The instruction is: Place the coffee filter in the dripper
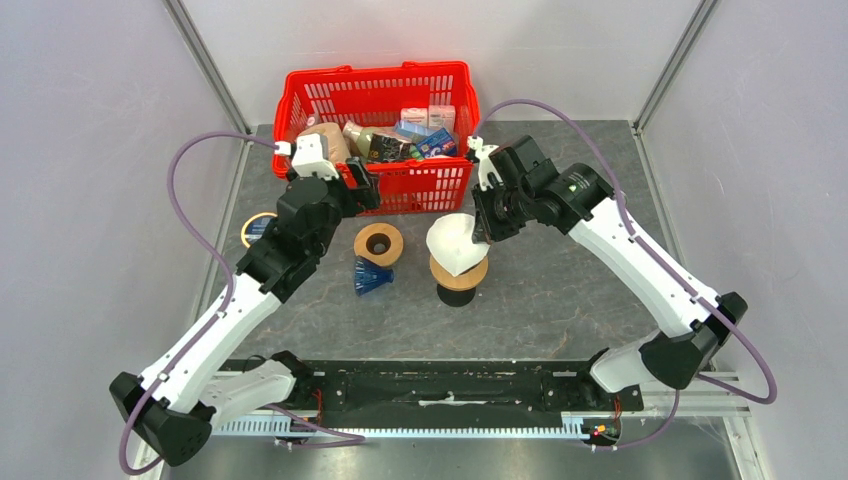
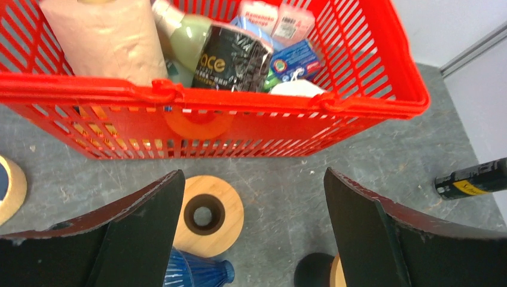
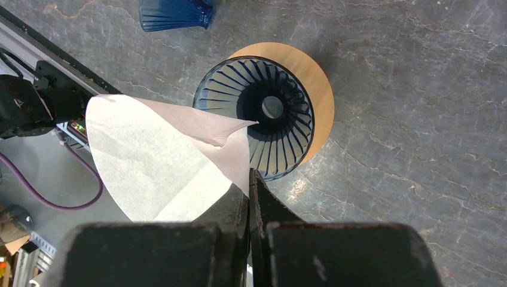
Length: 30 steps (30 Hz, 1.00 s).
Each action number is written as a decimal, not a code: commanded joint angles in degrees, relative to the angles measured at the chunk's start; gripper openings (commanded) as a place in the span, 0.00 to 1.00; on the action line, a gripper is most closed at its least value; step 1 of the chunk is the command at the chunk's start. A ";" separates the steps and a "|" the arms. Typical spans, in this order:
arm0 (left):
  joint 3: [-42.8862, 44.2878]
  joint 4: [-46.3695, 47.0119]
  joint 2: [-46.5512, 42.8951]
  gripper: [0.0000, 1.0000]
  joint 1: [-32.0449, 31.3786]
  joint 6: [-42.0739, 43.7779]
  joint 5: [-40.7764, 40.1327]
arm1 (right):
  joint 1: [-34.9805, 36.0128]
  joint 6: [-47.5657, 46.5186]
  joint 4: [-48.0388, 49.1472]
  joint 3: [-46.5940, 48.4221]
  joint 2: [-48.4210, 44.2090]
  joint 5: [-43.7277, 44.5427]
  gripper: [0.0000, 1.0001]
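Observation:
My right gripper (image 3: 249, 179) is shut on the edge of the coffee filter (image 3: 161, 161), a white paper cone. It holds the filter tilted, just over the near-left rim of the dripper (image 3: 272, 113). The filter's tip reaches over the dripper's dark ribbed mouth, which sits in a tan wooden collar. In the top view the filter (image 1: 452, 243) covers most of the dripper (image 1: 459, 278), with the right gripper (image 1: 483, 238) at its right side. My left gripper (image 2: 254, 200) is open and holds nothing, close to the red basket. In the top view the left gripper (image 1: 362, 190) is left of the dripper.
A red basket (image 1: 380, 100) full of groceries stands at the back. A separate wooden ring (image 1: 379, 242) and a blue ribbed cone (image 1: 372, 276) lie left of the dripper. A tape roll (image 1: 258, 228) sits at the far left. A black rail (image 1: 430, 385) runs along the near edge.

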 commanded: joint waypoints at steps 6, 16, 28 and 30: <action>-3.68 0.49 -1.81 0.94 1.83 -4.15 1.31 | -2.42 0.06 0.06 -0.51 1.89 -4.53 0.00; -6.00 0.68 -3.40 0.94 1.96 -2.85 2.91 | -3.30 0.03 1.02 -2.08 3.92 -6.00 0.00; -7.17 0.77 -4.09 0.94 2.08 -2.58 3.79 | -3.43 0.41 2.10 -2.99 5.10 -5.42 0.09; -7.20 0.68 -4.26 0.94 2.09 -2.50 3.79 | -3.51 0.57 2.11 -3.07 5.05 -5.30 0.10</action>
